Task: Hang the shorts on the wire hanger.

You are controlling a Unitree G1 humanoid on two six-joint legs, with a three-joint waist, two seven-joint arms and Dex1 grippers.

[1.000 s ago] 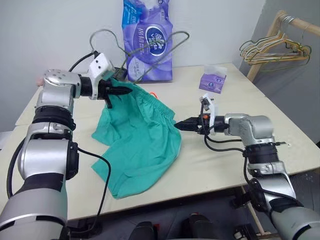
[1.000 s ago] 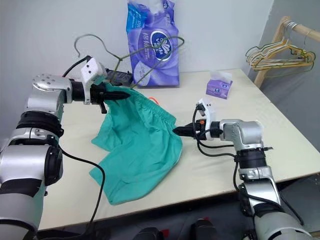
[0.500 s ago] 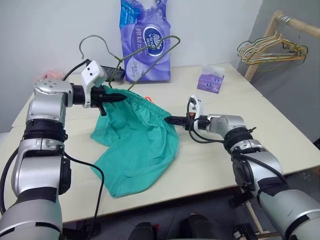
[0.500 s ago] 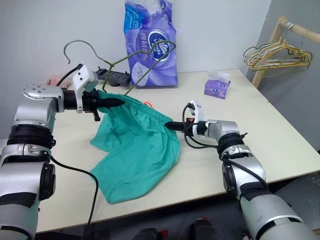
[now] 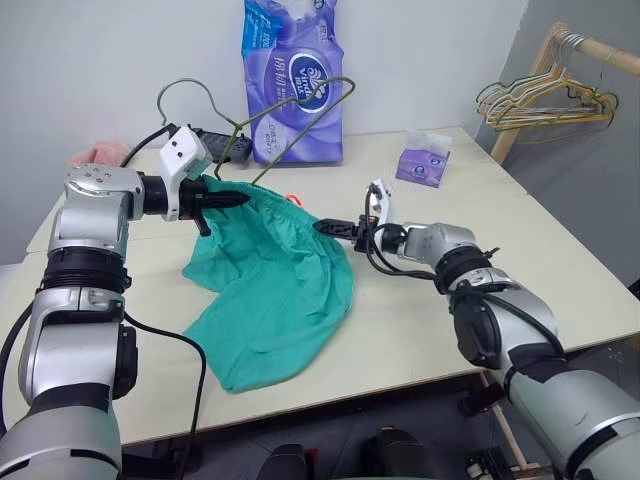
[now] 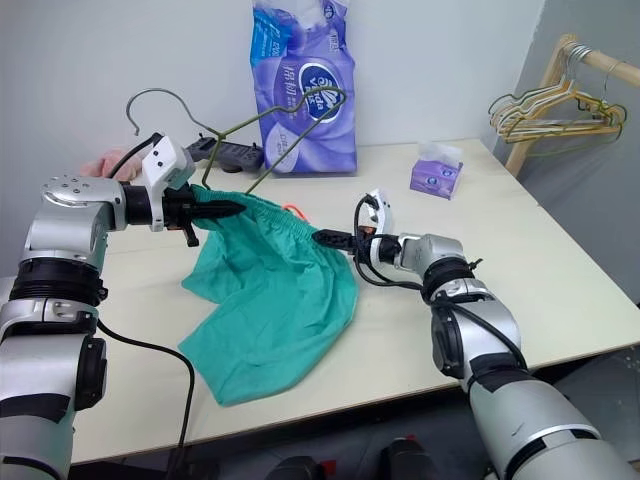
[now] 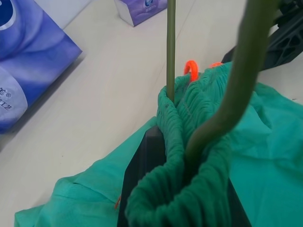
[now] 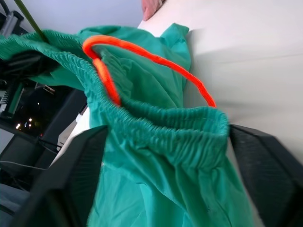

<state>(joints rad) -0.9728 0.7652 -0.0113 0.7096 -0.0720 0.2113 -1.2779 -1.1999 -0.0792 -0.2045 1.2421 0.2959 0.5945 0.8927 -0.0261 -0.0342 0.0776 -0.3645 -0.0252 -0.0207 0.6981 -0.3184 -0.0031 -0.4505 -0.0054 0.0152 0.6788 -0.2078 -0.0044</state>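
- Now the right gripper is moving in from the desk's right side, its fingers still apart, straddling the shorts' elastic waistband — closing looks imminent.
- Meanwhile the left gripper is staying clamped on waistband and wire hanger together, over the desk's rear-left area.

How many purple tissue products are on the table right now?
2: a tall purple tissue pack standing at the table's far edge by the wall, and a small purple tissue box to its right. Others may be hidden.
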